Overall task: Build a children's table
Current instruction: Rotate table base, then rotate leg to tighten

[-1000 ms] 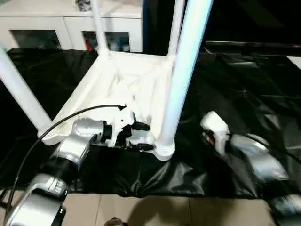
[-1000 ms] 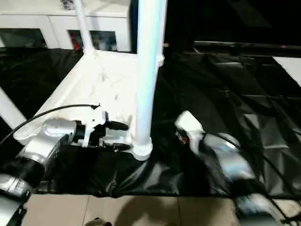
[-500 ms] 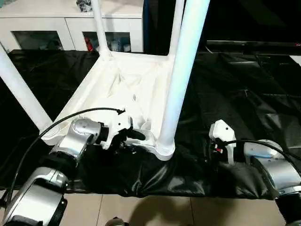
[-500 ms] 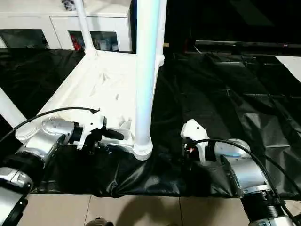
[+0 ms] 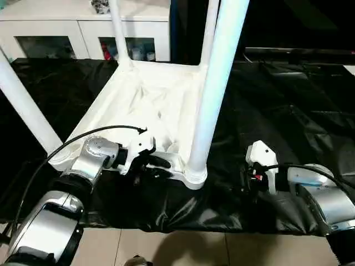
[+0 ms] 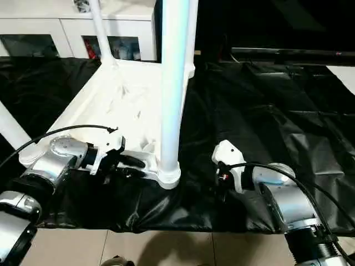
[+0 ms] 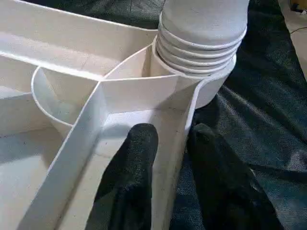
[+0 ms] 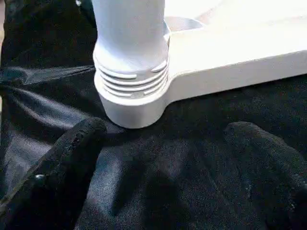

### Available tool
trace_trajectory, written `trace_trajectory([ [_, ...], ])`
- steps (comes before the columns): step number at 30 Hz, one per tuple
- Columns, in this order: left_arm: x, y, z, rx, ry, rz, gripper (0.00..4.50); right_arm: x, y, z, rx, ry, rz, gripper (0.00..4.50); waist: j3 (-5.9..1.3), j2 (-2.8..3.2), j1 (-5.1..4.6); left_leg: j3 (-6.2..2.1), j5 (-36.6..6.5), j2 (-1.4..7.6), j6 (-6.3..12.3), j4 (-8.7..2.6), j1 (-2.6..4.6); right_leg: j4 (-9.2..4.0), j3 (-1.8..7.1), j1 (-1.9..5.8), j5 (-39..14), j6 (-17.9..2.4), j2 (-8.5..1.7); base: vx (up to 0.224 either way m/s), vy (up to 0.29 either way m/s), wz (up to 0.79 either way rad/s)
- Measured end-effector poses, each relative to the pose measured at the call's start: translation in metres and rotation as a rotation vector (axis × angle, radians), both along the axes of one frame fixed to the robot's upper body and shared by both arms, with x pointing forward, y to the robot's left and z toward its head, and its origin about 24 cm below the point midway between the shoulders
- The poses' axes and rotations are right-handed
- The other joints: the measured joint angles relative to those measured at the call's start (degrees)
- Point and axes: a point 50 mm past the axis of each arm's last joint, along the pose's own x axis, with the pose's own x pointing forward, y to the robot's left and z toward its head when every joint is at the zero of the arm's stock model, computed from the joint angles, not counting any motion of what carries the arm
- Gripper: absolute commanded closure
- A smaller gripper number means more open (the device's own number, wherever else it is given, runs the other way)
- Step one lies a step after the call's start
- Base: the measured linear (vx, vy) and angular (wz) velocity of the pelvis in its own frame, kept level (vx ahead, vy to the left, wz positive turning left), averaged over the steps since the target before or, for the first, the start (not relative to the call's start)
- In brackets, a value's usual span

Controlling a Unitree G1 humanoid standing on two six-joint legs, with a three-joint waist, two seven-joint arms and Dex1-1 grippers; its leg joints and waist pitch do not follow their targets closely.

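Black sheeting covers the surface on which we see the children's table lying upside down, its ribbed underside facing up and its legs rising toward us. We make out the nearest leg seated in the round corner socket, with ridged rings at its base just above the socket's rim. Two more legs stand at the far corners and another leans out at the left edge of the head view. We have our left end effector at the tabletop's near edge, just beside that socket, one black finger inside the rim wall and the other outside it; the two fingers appear to pinch the wall between them, though we cannot confirm firm contact from this angle. Our right end effector hovers over the sheeting near the socket, its fingers spread wide apart and holding nothing. Beyond the table we see a white cabinet with glass doors, and pale floor tiles along the sheeting's near edge.
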Motion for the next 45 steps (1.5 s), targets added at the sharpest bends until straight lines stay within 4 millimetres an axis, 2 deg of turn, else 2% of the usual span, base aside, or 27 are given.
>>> trace_trajectory([
  [9, 0.0, 0.003, 0.0, 0.036, -0.001, -0.033, 4.1, -0.001, 0.003, 0.0, -0.003, 0.001, 0.014, 0.0, -0.05, 0.1, -0.11, 0.0, 0.0, 0.0, 0.0, 0.0, 0.03, 0.0, 0.01, 0.02, -0.13, 0.21, 0.0, 0.0, 0.0, 0.0],
  [14, 0.0, 0.003, 0.001, 0.064, -0.005, -0.063, 4.35, 0.0, 0.006, 0.0, 0.007, -0.002, 0.012, 0.0, -0.05, 0.1, -0.38, 0.02, 0.0, 0.0, 0.0, -0.01, 0.04, -0.01, 0.03, 0.02, -0.05, 0.08, 0.0, 0.0, 0.0, 0.0],
  [18, -0.002, 0.001, 0.001, 0.053, 0.016, -0.032, 4.45, 0.01, 0.022, -0.003, 0.062, -0.032, -0.018, 0.0, -0.07, 0.03, -0.95, 0.02, 0.0, 0.01, 0.0, -0.02, 0.07, 0.01, 0.03, -0.01, -0.02, 0.03, 0.0, 0.0, 0.0, 0.0],
  [23, -0.003, -0.011, -0.002, 0.016, 0.012, 0.031, 4.48, 0.015, 0.031, -0.005, 0.09, -0.042, -0.034, 0.0, -0.06, -0.36, -0.96, 0.05, 0.0, -0.03, 0.0, -0.01, 0.07, 0.01, 0.04, 0.0, -0.17, 0.27, -0.05, 0.0, 0.0, 0.0],
  [25, -0.005, -0.014, -0.003, -0.001, -0.013, 0.054, 4.48, 0.018, 0.036, -0.006, 0.084, -0.047, -0.021, 0.0, -0.04, -0.51, -1.39, 0.1, 0.0, -0.06, 0.0, -0.04, 0.06, 0.04, 0.07, 0.01, -0.18, 0.29, -0.09, 0.0, 0.0, 0.0],
  [31, -0.011, -0.028, -0.005, -0.068, -0.084, 0.106, 4.48, 0.036, 0.051, -0.007, 0.031, -0.088, -0.034, 0.0, -0.14, -1.12, -1.48, 0.1, 0.0, -0.05, 0.01, -0.05, 0.07, 0.03, 0.0, -0.02, -0.2, 0.32, -0.14, 0.0, 0.0, 0.0],
  [33, -0.011, -0.028, -0.004, -0.068, -0.087, 0.111, 4.5, 0.038, 0.051, -0.01, 0.031, -0.081, -0.051, 0.36, -0.14, -1.32, -1.56, 0.11, 0.0, -0.05, 0.01, -0.06, 0.07, 0.03, 0.01, -0.03, -0.21, 0.34, -0.14, 0.0, 0.0, 0.0],
  [35, -0.013, -0.029, -0.004, -0.07, -0.088, 0.119, 4.5, 0.04, 0.052, -0.011, 0.037, -0.08, -0.062, 0.36, -0.14, -1.41, -1.71, 0.11, 0.0, -0.05, 0.0, -0.06, 0.04, 0.03, 0.02, -0.04, -0.21, 0.34, -0.13, 0.0, 0.0, 0.0],
  [40, -0.013, -0.027, -0.004, -0.065, -0.088, 0.126, 4.5, 0.041, 0.052, -0.014, 0.04, -0.07, -0.062, 0.95, -0.12, -1.57, -1.75, 0.13, 0.0, -0.05, 0.01, -0.07, 0.06, 0.03, 0.04, -0.05, -0.22, 0.36, -0.13, 0.0, 0.0, 0.0],
  [45, -0.014, -0.023, -0.003, -0.057, -0.09, 0.138, 4.5, 0.041, 0.056, -0.016, 0.054, -0.068, -0.052, 1.27, -0.11, -1.7, -2.07, 0.14, 0.0, -0.05, 0.01, -0.07, 0.06, 0.03, 0.05, -0.06, -0.22, 0.36, -0.13, 0.0, 0.0, 0.0],
])
